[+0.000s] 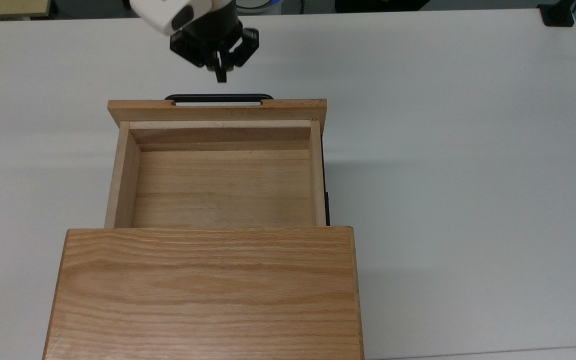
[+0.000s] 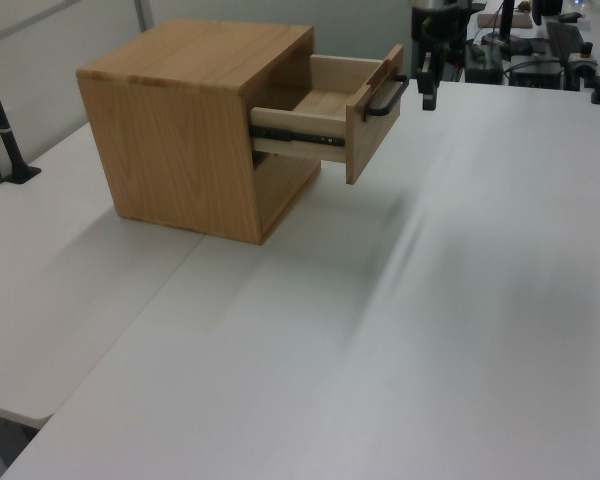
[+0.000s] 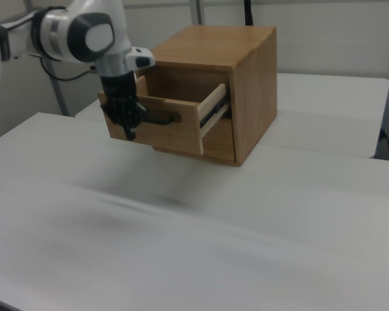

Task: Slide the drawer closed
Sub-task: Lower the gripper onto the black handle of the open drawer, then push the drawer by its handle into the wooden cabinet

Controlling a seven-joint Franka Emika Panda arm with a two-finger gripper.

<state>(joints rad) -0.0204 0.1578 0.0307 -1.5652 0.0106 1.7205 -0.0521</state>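
- drawer (image 1: 220, 187) pulled out of cabinet (image 1: 208, 292), empty
- gripper (image 1: 220, 75) fingers pinched together, empty, just beyond handle (image 1: 218, 97), not touching, above table (image 1: 443, 150)

White table (image 1: 468, 150) carries oak cabinet (image 1: 208, 295); black clamp (image 1: 557, 15) at far corner.

Broad white table (image 1: 468, 150), pale partition wall (image 3: 324, 32) behind.
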